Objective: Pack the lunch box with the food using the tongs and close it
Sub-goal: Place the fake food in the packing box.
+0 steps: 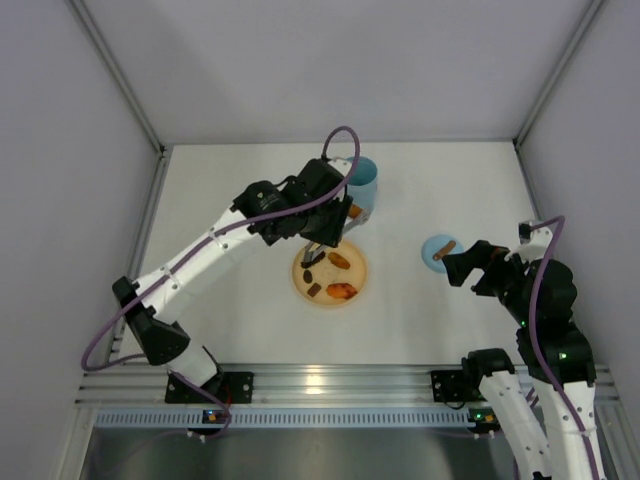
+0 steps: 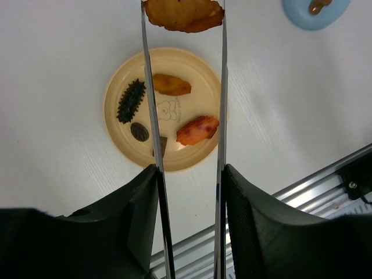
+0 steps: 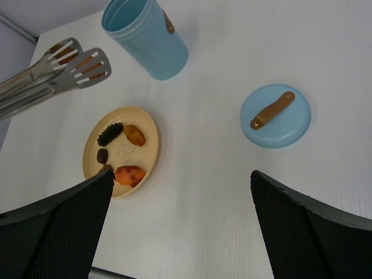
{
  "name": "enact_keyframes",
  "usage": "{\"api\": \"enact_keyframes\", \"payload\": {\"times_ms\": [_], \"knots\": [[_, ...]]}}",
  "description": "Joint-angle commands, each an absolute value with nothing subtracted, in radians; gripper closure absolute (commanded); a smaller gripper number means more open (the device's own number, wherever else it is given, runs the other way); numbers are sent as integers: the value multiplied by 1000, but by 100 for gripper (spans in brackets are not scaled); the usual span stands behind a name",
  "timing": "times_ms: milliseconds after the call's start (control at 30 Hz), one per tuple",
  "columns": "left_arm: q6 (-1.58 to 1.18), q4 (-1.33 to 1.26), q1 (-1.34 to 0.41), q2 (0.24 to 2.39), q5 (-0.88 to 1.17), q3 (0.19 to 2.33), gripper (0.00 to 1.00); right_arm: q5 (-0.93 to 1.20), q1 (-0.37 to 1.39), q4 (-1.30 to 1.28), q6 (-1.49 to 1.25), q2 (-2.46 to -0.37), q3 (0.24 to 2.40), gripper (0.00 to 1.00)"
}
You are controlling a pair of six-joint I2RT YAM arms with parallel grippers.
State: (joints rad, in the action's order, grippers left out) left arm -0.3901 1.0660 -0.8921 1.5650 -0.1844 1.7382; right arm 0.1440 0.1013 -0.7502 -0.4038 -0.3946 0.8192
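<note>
Mid-pack: left gripper (image 2: 189,174) clamped on tongs (image 2: 152,116) pinching 1 orange-tan piece (image 2: 183,14) above the plate (image 2: 186,158), open lunch box (image 3: 145,38) at the table's (image 1: 450,180) far middle, 5 pieces (image 2: 197,129) left to move, lid (image 3: 285,125) off toward the right edge, right gripper (image 3: 181,180) wide apart, idle.

Ahead of the jaws, the tongs (image 2: 150,87) tips run off the top edge; pinched food piece (image 2: 183,14) clipped there too.

Bright, even light from above; faint soft shadows on the table (image 1: 450,320); glare on the near rail (image 1: 315,378); tongs (image 3: 35,84) gleam; focus sharp.
</note>
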Motion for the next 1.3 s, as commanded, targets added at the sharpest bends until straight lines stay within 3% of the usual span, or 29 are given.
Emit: {"api": "enact_keyframes", "payload": {"times_ms": [0,333,1267], "knots": [[-359,1107,-881,1635,-216,1886,54,138,87,-782,-403,-388,861,1],[-356,1121,-819,1830,-224,2199,53,133,89,-795,-396,-391,874,1],[-290,1035,-695,1994,-169,2289,52,123,87,-802,-373,-403,885,1]]}}
